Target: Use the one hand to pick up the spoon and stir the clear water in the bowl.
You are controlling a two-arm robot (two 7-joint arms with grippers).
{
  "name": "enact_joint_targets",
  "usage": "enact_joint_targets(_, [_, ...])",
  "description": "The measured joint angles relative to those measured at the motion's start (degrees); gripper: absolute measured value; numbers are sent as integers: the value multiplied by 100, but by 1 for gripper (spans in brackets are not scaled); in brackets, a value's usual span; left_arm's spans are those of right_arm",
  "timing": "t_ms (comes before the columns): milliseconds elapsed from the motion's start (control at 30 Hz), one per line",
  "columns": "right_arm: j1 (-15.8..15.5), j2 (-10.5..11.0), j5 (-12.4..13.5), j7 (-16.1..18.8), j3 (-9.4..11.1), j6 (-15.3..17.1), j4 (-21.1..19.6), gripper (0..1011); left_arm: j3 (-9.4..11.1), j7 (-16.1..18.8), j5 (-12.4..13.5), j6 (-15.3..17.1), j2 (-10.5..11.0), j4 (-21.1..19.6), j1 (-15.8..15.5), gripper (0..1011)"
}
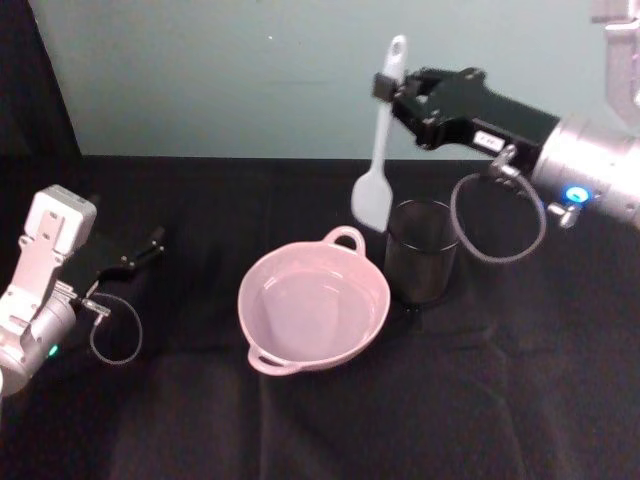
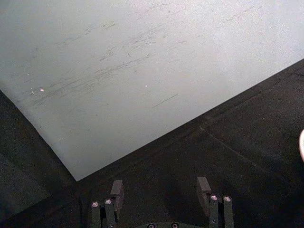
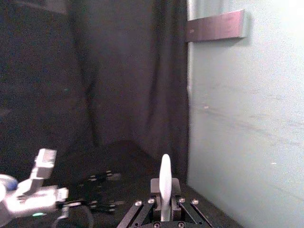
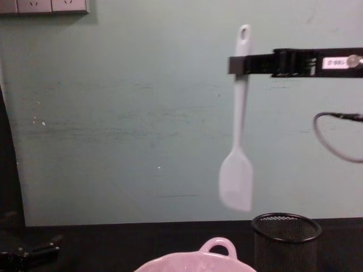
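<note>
One spoon (image 1: 378, 160) is up in the air, clamped in the right gripper (image 1: 388, 88)!
It pinches the handle just under the hole, blade dangling above the pink bowl's (image 1: 246, 300) far rim, beside the mesh cup (image 1: 422, 265); left gripper (image 1: 150, 245) hovers spread above the table (image 1: 300, 430).

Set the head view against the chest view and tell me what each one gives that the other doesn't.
Head view: it looks down into the bowl, so the clear water inside can be seen, and the left gripper hovers open on the robot's left. Chest view: side-on, the spoon hangs with its blade well above the bowl's rim and the mesh cup; wall sockets sit at top left. Both: the right gripper shut on the spoon's handle near its hole, blade down.
</note>
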Motion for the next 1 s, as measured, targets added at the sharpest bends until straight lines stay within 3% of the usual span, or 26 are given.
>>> enact_joint_targets(267, [0,-115,50,116,-390,-81,103,116,0,0,0,0,0,0,0,1011])
enact_joint_targets(533, [-16,-263,22,356,-659,-563,579,114,0,0,0,0,0,0,0,1011])
enact_joint_targets(733, [-19,-344,-308,534,-815,-1158,898,116,0,0,0,0,0,0,0,1011])
enact_joint_targets(1000, [-59,-479,-604,679,-926,-1513,1175,116,0,0,0,0,0,0,0,1011])
